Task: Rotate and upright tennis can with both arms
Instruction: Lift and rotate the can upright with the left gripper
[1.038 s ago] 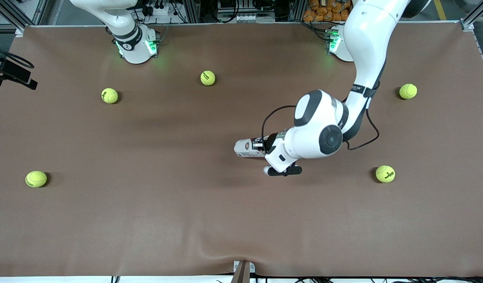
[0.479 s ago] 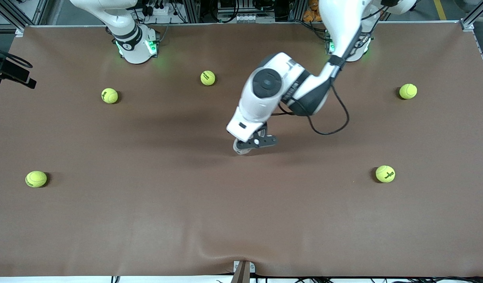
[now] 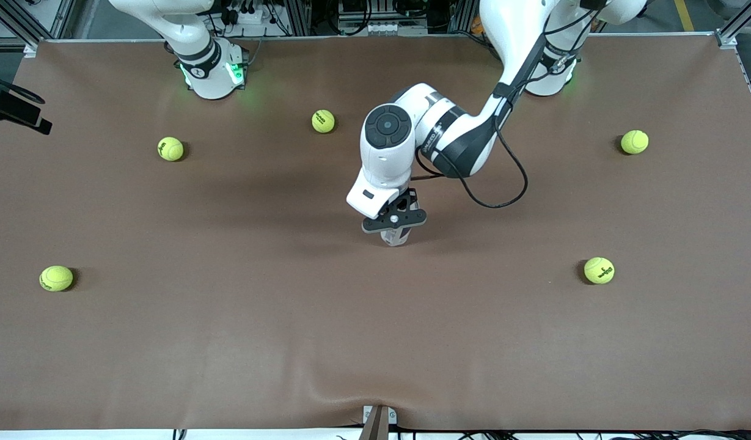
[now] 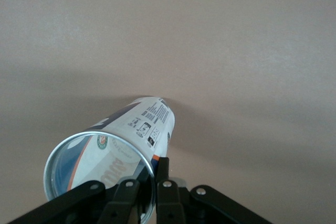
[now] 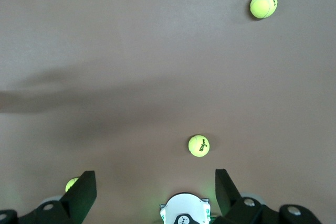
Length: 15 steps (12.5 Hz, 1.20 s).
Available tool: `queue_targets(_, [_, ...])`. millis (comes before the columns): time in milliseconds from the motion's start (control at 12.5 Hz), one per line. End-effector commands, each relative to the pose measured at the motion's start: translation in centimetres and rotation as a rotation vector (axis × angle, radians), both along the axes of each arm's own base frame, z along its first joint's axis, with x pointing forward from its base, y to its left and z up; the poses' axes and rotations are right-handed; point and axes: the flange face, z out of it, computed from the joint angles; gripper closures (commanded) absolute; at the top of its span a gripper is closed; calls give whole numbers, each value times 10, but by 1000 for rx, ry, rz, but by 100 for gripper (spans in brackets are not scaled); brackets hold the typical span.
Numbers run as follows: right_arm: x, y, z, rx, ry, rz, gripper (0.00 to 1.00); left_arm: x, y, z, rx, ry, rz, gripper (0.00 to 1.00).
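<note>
On my screen the brown table (image 3: 228, 342) filled the view, and the left arm (image 3: 412, 134) reached out over its middle. The left gripper (image 3: 395, 227) was clenched on the tennis can (image 4: 126, 140), which hung directly under it, tipped steeply with its foot down at the cloth. The can looked clear-walled with a white and navy label, small printed panels and a shiny open rim. The right gripper (image 5: 152, 192) waited up by its own base, fingers spread wide with nothing between them. Five tennis balls (image 3: 56, 278) lay scattered well apart from the can.
</note>
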Motion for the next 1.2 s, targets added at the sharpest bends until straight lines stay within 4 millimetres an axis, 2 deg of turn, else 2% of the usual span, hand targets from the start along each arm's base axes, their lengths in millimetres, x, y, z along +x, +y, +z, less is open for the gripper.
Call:
queue_targets(0, [0, -2, 3, -11, 4, -15, 0, -2, -18, -4, 37, -37, 24, 100])
queue_targets(479, [-2, -1, 5, -14, 1, -8, 0, -3, -24, 1, 16, -58, 20, 100])
queue_targets(639, [-2, -1, 6, -14, 1, -4, 0, -3, -23, 1, 17, -59, 20, 58])
queue_targets(799, [-3, -4, 8, -26, -4, -4, 0, -2, -24, 1, 10, -65, 18, 52])
queue_targets(1118, [-2, -1, 10, -35, -17, 3, 0, -2, -25, 5, 1, -70, 17, 52])
